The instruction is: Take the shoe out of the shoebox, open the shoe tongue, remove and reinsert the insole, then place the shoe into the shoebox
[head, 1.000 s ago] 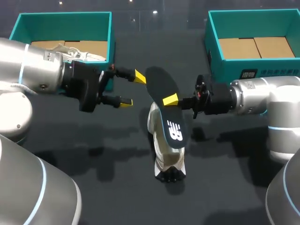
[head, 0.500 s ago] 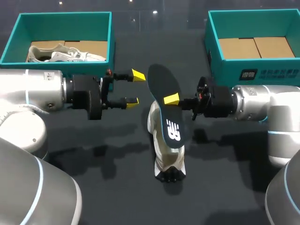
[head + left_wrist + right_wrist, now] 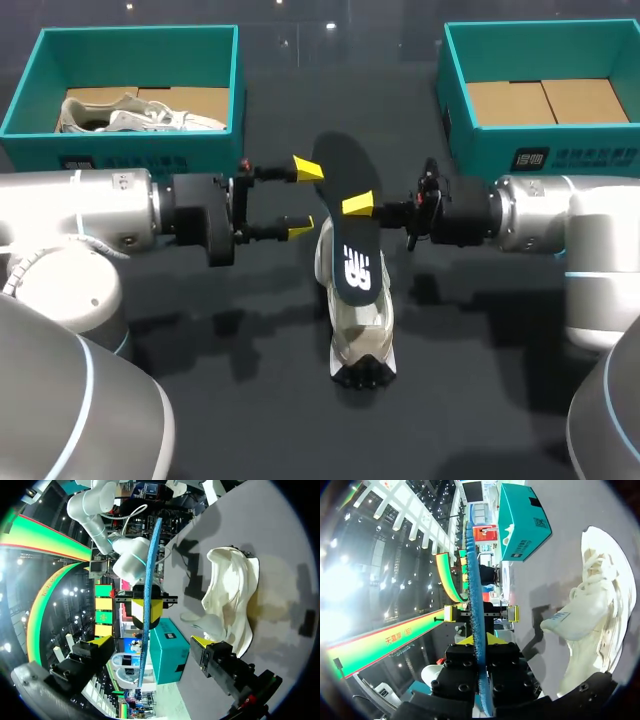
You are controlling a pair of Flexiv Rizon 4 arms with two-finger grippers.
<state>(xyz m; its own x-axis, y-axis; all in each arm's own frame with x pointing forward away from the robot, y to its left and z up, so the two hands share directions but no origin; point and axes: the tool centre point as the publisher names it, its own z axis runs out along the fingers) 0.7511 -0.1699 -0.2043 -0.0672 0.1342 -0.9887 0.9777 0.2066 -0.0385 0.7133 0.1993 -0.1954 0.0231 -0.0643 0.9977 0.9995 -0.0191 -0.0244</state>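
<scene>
A white shoe (image 3: 358,325) lies on the dark table at the middle, also in the left wrist view (image 3: 231,597) and the right wrist view (image 3: 592,605). Above it my right gripper (image 3: 361,206) is shut on the dark insole (image 3: 347,235), which carries a white logo. The right wrist view has the insole (image 3: 474,595) edge-on between the shut fingers of the right gripper (image 3: 480,641). My left gripper (image 3: 303,198) stands open just left of the insole. In the left wrist view the insole's edge (image 3: 147,605) stands between the left gripper's (image 3: 150,642) spread tips, untouched.
A teal shoebox (image 3: 120,152) at the back left holds a second white shoe (image 3: 130,115). Another teal shoebox (image 3: 480,150) at the back right has only its cardboard floor showing. Both arms reach in level over the table from the sides.
My left gripper has moved right and levelled, its open tips now beside the insole. The right gripper has swung the insole a little to the left over the shoe.
</scene>
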